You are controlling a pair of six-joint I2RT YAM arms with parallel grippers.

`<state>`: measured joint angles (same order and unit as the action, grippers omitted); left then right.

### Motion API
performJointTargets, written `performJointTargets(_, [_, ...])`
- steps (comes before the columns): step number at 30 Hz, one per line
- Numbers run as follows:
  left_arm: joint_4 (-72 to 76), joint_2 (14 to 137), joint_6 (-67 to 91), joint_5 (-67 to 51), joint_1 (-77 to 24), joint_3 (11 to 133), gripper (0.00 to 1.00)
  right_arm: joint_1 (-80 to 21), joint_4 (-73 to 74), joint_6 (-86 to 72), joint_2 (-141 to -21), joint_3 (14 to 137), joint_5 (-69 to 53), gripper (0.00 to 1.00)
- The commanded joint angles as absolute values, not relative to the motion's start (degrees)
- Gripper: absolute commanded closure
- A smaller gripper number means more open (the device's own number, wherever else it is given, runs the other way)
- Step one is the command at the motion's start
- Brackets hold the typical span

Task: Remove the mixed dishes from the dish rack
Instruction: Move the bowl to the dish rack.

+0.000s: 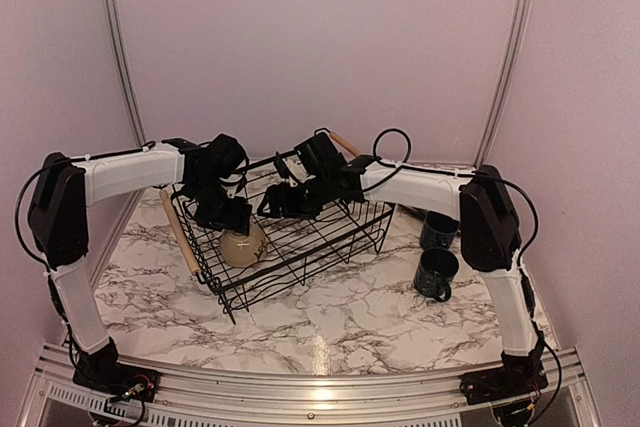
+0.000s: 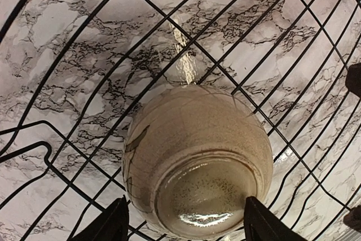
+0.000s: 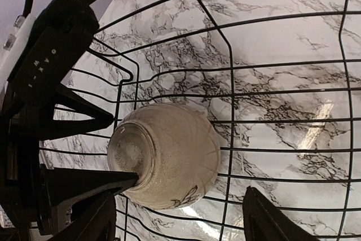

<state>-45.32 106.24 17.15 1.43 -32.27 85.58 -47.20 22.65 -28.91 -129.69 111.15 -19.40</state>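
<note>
bowl: the cream bowl is sitting in the near-left corner of the dish rack, tipped so its glazed foot is facing the left wrist cam

left gripper: the left gripper is hanging right over it, jaws spread wide with a finger on either side of the foot. Not clamping anything yet. In the right wrist view one finger looks like it's brushing the foot ring, but I can't say for sure

right gripper: the right gripper is also gaping and carrying nothing, hovering inside the rack just beside the bowl

how it's gonna handle: I'm guessing glazed ceramic, so stiff, a bit hefty, slick and chippable. The round belly is offering nothing flat, so I'm thinking the foot ring or the rim is the spot to pinch

snag risk: the wires are running close all round it, so it's probably needing a straight lift out

surface: the marble table is looking hard and shiny, so set-downs want to be gentle

room: two dark mugs are standing outside the rack on the right. Plain walls are closing in on three sides
</note>
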Motion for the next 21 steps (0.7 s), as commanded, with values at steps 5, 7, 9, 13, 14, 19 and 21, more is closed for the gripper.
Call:
performJointTargets(5, [-40.0, 106.7, 18.7, -8.1, -32.1, 81.4, 0.36, -47.1, 23.1, -30.0, -129.5, 112.2, -17.8, 0.26])
performJointTargets(7, [-37.9, 106.6, 19.5, -10.7, -32.1, 81.0, 0.39, -47.0, 23.4, -30.2, -129.8, 112.6, -17.8, 0.27])
performJointTargets(9, [-35.8, 106.6, 20.2, -12.0, -32.1, 81.0, 0.4, -46.9, 23.6, -30.4, -129.4, 112.3, -16.8, 0.26])
performJointTargets(13, [-32.9, 107.2, 21.3, -14.9, -32.1, 81.9, 0.43, -46.2, 23.2, -30.6, -128.0, 110.9, -15.7, 0.26])
performJointTargets(14, [-32.2, 107.2, 21.7, -15.8, -32.1, 82.2, 0.44, -46.0, 23.5, -30.5, -127.8, 110.8, -15.2, 0.26])
performJointTargets(19, [-26.9, 104.8, 23.3, -17.7, -32.1, 81.7, 0.43, -46.1, 24.9, -30.3, -127.7, 110.4, -13.3, 0.26])
performJointTargets(21, [-23.9, 104.2, 24.4, -19.8, -32.1, 80.9, 0.42, -46.0, 25.3, -30.2, -127.6, 110.3, -12.7, 0.26])
